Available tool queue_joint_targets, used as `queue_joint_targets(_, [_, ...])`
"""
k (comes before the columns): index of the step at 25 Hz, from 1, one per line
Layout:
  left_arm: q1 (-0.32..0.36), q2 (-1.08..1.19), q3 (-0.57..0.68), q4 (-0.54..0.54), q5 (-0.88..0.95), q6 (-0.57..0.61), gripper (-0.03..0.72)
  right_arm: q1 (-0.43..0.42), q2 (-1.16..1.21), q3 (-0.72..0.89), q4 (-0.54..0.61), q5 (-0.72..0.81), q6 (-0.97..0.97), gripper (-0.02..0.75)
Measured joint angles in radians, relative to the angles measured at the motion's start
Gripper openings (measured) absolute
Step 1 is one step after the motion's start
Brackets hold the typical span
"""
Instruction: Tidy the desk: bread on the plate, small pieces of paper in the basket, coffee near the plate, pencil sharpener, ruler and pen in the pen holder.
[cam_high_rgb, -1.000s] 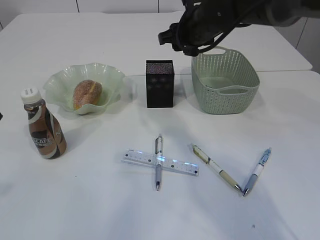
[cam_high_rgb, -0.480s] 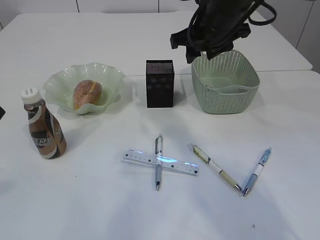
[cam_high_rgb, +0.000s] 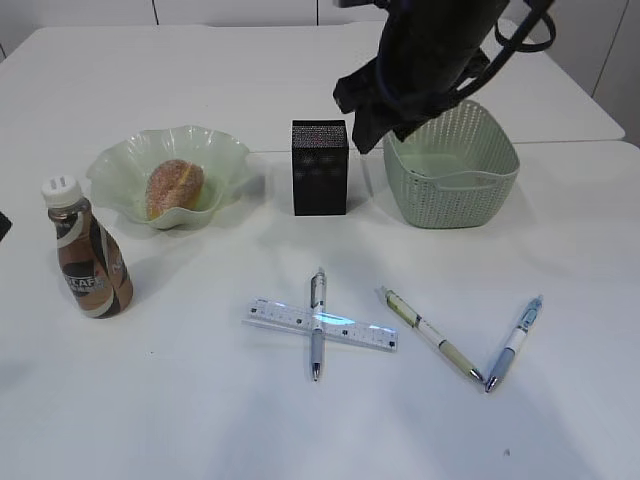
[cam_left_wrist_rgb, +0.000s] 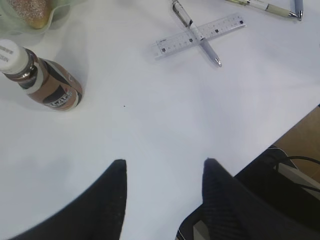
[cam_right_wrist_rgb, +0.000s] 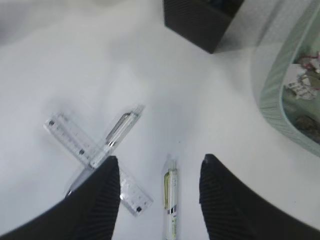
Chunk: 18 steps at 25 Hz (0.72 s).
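Observation:
The bread (cam_high_rgb: 175, 187) lies in the wavy green plate (cam_high_rgb: 226, 155). The coffee bottle (cam_high_rgb: 90, 256) stands in front of it at the left. A clear ruler (cam_high_rgb: 275, 315) lies under a grey pen (cam_high_rgb: 318, 290); a green-cream pen (cam_high_rgb: 432, 335) and a blue pen (cam_high_rgb: 515, 342) lie to the right. The black pen holder (cam_high_rgb: 319, 167) stands beside the green basket (cam_high_rgb: 450, 190), which holds paper bits (cam_right_wrist_rgb: 304, 82). My right gripper (cam_right_wrist_rgb: 160, 165) is open and empty, high above the green-cream pen (cam_right_wrist_rgb: 170, 200) and the ruler (cam_right_wrist_rgb: 67, 132). My left gripper (cam_left_wrist_rgb: 165, 165) is open and empty over bare table. No pencil sharpener shows.
The right arm (cam_high_rgb: 425, 55) hangs over the gap between pen holder and basket. In the left wrist view the table's front edge (cam_left_wrist_rgb: 280, 137) runs at the right, with the coffee bottle (cam_left_wrist_rgb: 45, 82) at the upper left.
My right arm has swung from behind the pen holder forward, and the gripper now points down towards the pens. The objects on the table have not moved.

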Motion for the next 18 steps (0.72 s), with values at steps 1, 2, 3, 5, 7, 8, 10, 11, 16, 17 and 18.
queue_joint_targets(1, [0.000, 0.000, 0.000, 0.000, 0.000, 0.000, 0.341, 0.000, 0.000, 0.000, 0.000, 0.000, 0.000, 0.406])
queue_joint_targets(2, [0.000, 0.000, 0.000, 0.000, 0.000, 0.000, 0.341, 0.000, 0.000, 0.000, 0.000, 0.000, 0.000, 0.406])
queue_joint_targets(3, [0.000, 0.000, 0.000, 0.000, 0.000, 0.000, 0.341, 0.000, 0.000, 0.000, 0.047, 0.060, -0.136, 0.406])
queue_joint_targets(5, [0.000, 0.000, 0.000, -0.002, 0.000, 0.000, 0.341, 0.000, 0.000, 0.000, 0.063, 0.097, -0.238, 0.406])
queue_joint_targets(7, [0.000, 0.000, 0.000, -0.002, 0.000, 0.000, 0.341, 0.000, 0.000, 0.000, 0.068, 0.111, -0.292, 0.406])
queue_joint_targets(8, [0.000, 0.000, 0.000, -0.002, 0.000, 0.000, 0.341, 0.000, 0.000, 0.000, 0.069, 0.120, -0.320, 0.406])
queue_joint_targets(10, [0.000, 0.000, 0.000, -0.002, 0.000, 0.000, 0.341, 0.000, 0.000, 0.000, 0.069, 0.123, -0.338, 0.406])
queue_joint_targets(11, [0.000, 0.000, 0.000, -0.002, 0.000, 0.000, 0.341, 0.000, 0.000, 0.000, 0.069, 0.123, -0.344, 0.406])
queue_joint_targets(16, [0.000, 0.000, 0.000, -0.002, 0.000, 0.000, 0.341, 0.000, 0.000, 0.000, 0.098, 0.136, -0.541, 0.406])
queue_joint_targets(17, [0.000, 0.000, 0.000, -0.002, 0.000, 0.000, 0.341, 0.000, 0.000, 0.000, 0.125, 0.136, -0.572, 0.406])
queue_joint_targets(18, [0.000, 0.000, 0.000, -0.002, 0.000, 0.000, 0.341, 0.000, 0.000, 0.000, 0.151, 0.136, -0.595, 0.406])
